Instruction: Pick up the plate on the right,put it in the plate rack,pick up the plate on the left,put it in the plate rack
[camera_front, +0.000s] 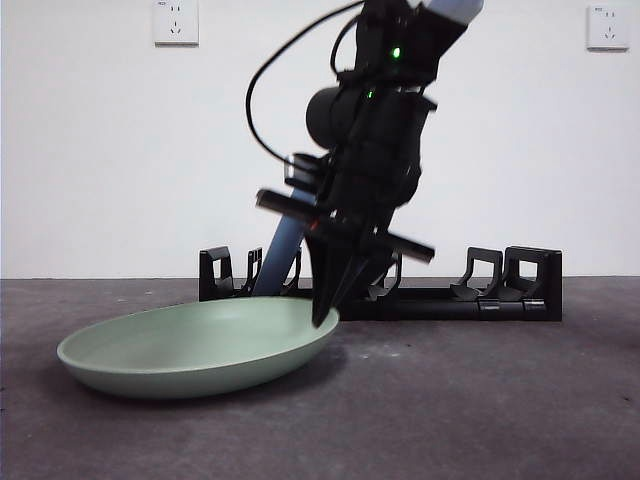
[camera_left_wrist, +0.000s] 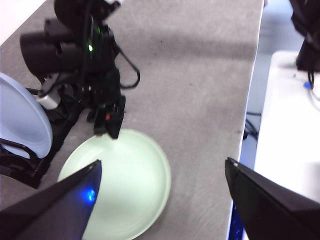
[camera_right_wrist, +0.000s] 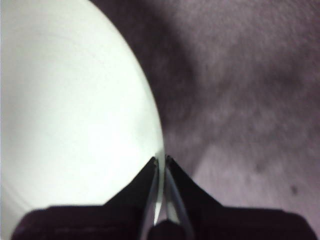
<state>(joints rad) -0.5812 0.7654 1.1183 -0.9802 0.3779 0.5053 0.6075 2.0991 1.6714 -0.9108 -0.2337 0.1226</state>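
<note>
Nearest the front edge of the table (camera_front: 480, 410) lies the pale green plate (camera_front: 200, 345), flat on the grey surface, left of centre in the front view. Right at its rim, the right gripper (camera_front: 325, 318) comes down steeply from above, its arm big and dark, leaning in from the upper right with a green light glowing on the wrist. The right wrist view tells it plainly: the two black jaws are pinched narrow with the plate's thin rim (camera_right_wrist: 159, 200) caught between them, the pale green plate (camera_right_wrist: 70, 115) spreading wide to one side and bare table (camera_right_wrist: 240, 100) to the other. From the left wrist view, the right gripper (camera_left_wrist: 111, 131) meets the pale green plate (camera_left_wrist: 122, 182) at the rim toward the top of the picture. The left gripper (camera_left_wrist: 160, 197) hangs high over the table, jaws spread wide, gripping nothing. Behind the plate, toward the table's back edge, runs the plate rack (camera_front: 500, 290), long, low and black, with curved prongs and blocky ends. A pale blue plate (camera_left_wrist: 22, 120) stands on edge in the plate rack (camera_left_wrist: 30, 167); from the front it shows as a slanted blue edge (camera_front: 280, 255) beside the arm.
</note>
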